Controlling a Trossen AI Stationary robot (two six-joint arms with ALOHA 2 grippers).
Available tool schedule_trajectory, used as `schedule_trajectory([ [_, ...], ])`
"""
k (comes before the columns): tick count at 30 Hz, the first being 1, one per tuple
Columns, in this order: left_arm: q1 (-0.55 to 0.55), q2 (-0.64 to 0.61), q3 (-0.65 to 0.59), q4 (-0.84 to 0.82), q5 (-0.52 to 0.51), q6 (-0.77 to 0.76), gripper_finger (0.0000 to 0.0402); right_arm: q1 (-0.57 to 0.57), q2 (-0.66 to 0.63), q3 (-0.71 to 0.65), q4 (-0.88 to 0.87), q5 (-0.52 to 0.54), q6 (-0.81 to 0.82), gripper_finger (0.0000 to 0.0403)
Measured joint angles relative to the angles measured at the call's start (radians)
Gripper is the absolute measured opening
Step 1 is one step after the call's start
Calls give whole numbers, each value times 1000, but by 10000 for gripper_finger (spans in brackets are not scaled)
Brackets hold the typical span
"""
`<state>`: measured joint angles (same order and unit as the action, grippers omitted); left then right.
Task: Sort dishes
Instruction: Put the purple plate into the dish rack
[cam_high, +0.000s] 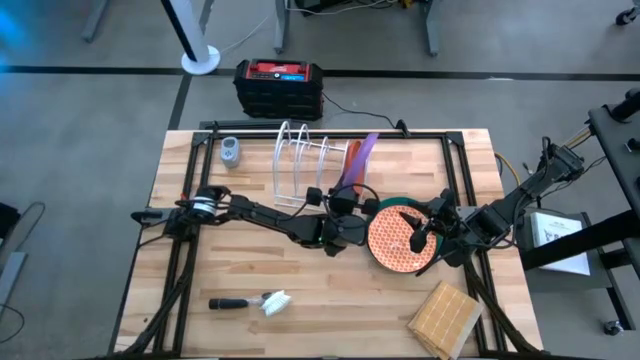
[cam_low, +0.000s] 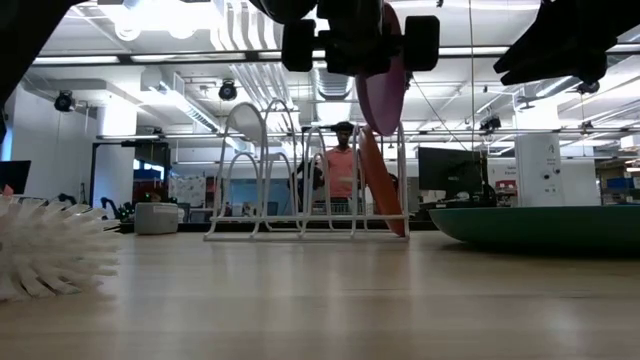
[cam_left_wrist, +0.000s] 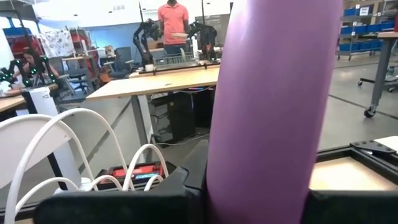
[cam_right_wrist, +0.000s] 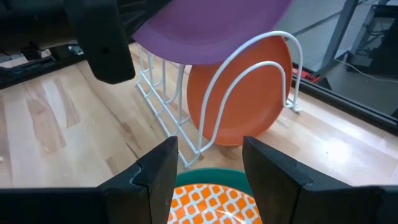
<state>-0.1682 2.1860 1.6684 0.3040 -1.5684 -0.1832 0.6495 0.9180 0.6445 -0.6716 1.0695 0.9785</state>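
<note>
Purple plate (cam_low: 381, 88), gripped on edge in my left claw (cam_high: 345, 200), hangs just above the white wire rack (cam_high: 300, 165), beside the racked orange plate (cam_right_wrist: 239, 102); my right claw (cam_right_wrist: 210, 163) waits open over the patterned plate (cam_high: 398, 240).

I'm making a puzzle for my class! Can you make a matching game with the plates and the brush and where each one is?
1 purple plate
2 plain orange plate
3 patterned plate
4 brush

A lying on the teal plate
B lying on the bare table
C gripped in the left jaws
D standing in the rack

Pairs: 1-C, 2-D, 3-A, 4-B
</note>
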Motion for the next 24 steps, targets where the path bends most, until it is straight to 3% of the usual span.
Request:
schedule_trajectory([
  [8, -1, 0, -1, -205, -4, -248, 30, -2, 0, -12, -2, -2, 43, 172],
  [15, -1, 0, -1, -229, -4, -273, 29, -2, 0, -13, -2, -5, 44, 172],
  [24, 0, 0, -2, -335, 19, -432, 30, -2, 0, -13, -1, -5, 44, 172],
])
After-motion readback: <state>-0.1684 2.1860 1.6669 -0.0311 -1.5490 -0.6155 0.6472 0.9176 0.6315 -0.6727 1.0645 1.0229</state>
